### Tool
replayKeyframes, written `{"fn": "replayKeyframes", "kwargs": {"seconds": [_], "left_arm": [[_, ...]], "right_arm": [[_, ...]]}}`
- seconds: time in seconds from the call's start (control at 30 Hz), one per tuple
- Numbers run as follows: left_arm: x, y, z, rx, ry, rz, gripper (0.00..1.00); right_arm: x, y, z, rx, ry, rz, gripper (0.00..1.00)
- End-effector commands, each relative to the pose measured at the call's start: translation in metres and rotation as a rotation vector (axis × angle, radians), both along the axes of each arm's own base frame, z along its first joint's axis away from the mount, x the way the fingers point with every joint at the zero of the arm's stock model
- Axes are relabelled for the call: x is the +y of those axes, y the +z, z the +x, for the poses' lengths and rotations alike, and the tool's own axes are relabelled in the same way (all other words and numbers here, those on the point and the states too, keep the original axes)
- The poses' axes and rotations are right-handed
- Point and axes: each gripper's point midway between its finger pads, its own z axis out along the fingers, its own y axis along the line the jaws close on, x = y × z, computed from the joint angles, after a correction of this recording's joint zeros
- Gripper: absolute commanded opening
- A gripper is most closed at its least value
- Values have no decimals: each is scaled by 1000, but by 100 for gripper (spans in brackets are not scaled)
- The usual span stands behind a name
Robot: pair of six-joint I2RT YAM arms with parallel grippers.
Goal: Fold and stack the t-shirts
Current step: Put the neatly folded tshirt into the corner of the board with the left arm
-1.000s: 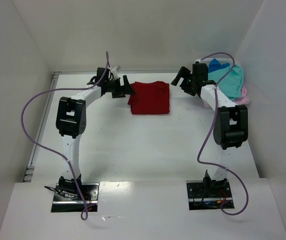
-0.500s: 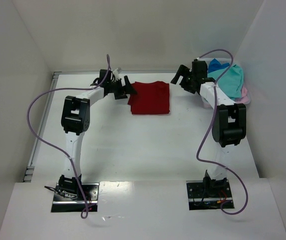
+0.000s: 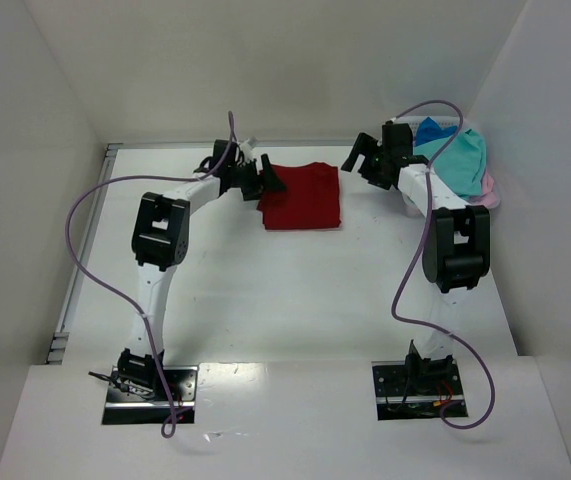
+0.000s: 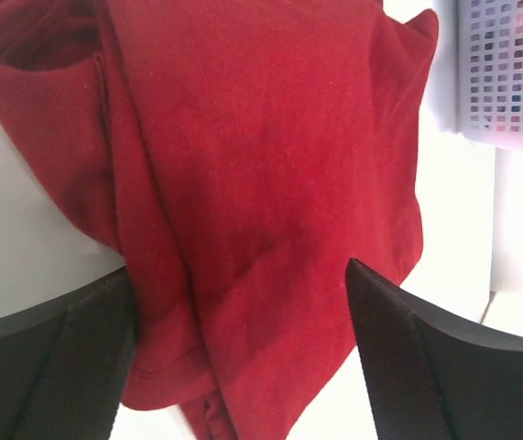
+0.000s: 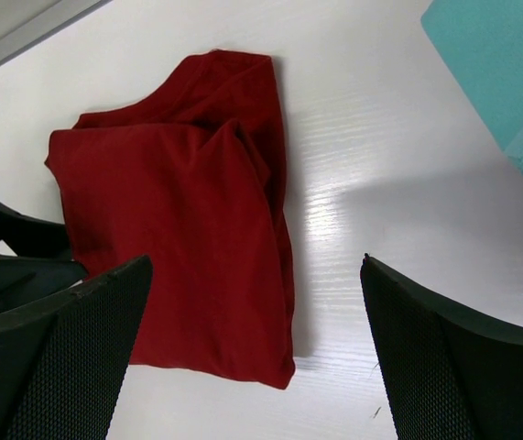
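My left pincer (image 4: 243, 367): jaws wide apart, closed on nothing; it sits low at the left edge of the dark red t-shirt (image 3: 302, 196); in the left wrist view red cloth fills the whole gap between my fingers (image 4: 50, 367); whether the pads touch the cloth I cannot tell.

Dark red t-shirt: folded to a rough rectangle, lying flat on the white table (image 3: 285, 300), far middle, between my two pincers; layers overlap along a long ridge; one edge curls open into a small pocket at its far left corner.

My right pincer (image 3: 358, 160): spread fully, empty; it hangs off the shirt's far right corner, apart from the cloth; its wrist view looks back over the whole shirt, with my left pincer showing at the shirt's far side.

Surroundings: pale slotted basket (image 4: 508, 73) in the far right corner, close against the right wall (image 3: 555, 120); teal t-shirt (image 3: 460, 160) heaped over it; blue t-shirt (image 3: 431, 130) just behind the teal; pink t-shirt (image 3: 489, 195) peeking out at the near right edge.

In the way: my right forearm runs just in front of the basket; a purple cable (image 3: 420, 260) loops from that arm down toward its base; teal cloth overhangs the table near the right pincer.
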Motion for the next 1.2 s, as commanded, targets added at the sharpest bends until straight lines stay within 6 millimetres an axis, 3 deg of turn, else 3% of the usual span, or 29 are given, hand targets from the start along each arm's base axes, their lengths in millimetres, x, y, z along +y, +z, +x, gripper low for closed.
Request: {"fn": "replayKeyframes", "kwargs": {"seconds": [0.0, 0.07, 0.23, 0.37, 0.53, 0.67, 0.7, 0.8, 0.87, 1.17], "left_arm": [[-5, -23, -6, 73, 18, 7, 92], [-4, -24, -4, 72, 25, 13, 89], [0, -26, 3, 88, 91, 22, 63], [3, -25, 8, 85, 122, 37, 48], [11, -27, 15, 93, 153, 98, 13], [19, -19, 22, 76, 162, 165, 0], [22, -8, 31, 42, 181, 186, 0], [35, -5, 36, 26, 211, 271, 0], [46, 9, 41, 10, 231, 299, 0], [151, 46, 53, -12, 351, 465, 0]], "right_arm": [[0, 31, 7, -71, 5, -25, 100], [-2, 31, 4, -69, -4, -32, 100], [-5, 29, -2, -64, -5, -46, 100], [-7, 39, -2, -84, -13, -49, 100], [-11, 42, -4, -88, -23, -68, 100], [-11, 45, -6, -87, -23, -68, 100], [-11, 45, -6, -86, -23, -68, 100], [-11, 55, -9, -100, -24, -67, 100], [-11, 56, -12, -100, -24, -67, 100], [-15, 72, -29, -123, -26, -77, 100]]}}
